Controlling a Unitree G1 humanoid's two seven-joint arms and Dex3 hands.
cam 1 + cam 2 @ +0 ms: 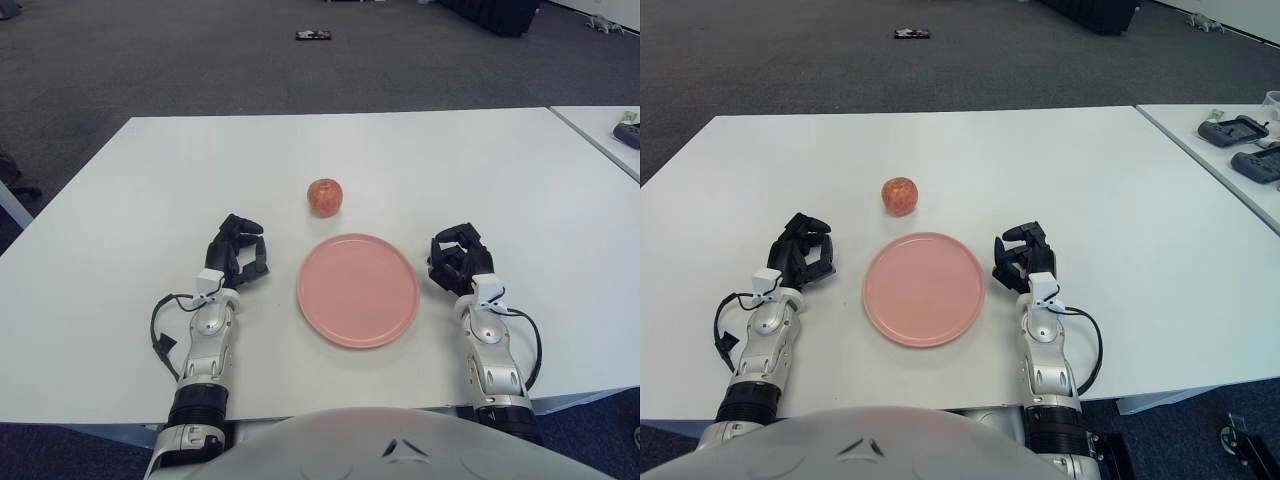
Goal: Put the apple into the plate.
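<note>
White table [330,140] filling most of both views, near edge at 6 o'clock, far edge toward 12. Beyond the far edge, dark grey carpet [180,55] with a small dark object [313,35] lying on it near 12 o'clock. At 2 o'clock, corner of a second white table [1215,150] set just apart from the first, carrying two dark handheld devices [1232,129] near its edge.

At the middle of the main table, pink plate [358,290], round, flat on the surface, bare inside. At 12 o'clock from the plate and near its rim but not touching, red-and-yellow apple [324,196], upright on the tabletop, well outside the plate.

At 9 o'clock from the plate, left hand [238,252], black fingers curled inward, closed on nothing, just beside the plate rim with a gap of bare table between; silver forearm running back toward 7 o'clock with a black cable looped beside it. At 3 o'clock from the plate, right hand [460,258], fingers likewise curled in a loose fist, gripping nothing, near the plate's rim without touching; silver forearm trailing back toward 5 o'clock, also with a black cable loop. Apple apart from both hands, up toward 1 o'clock from the left one and 10 o'clock from the right.

At 6 o'clock, grey rounded top of the torso [400,445].
</note>
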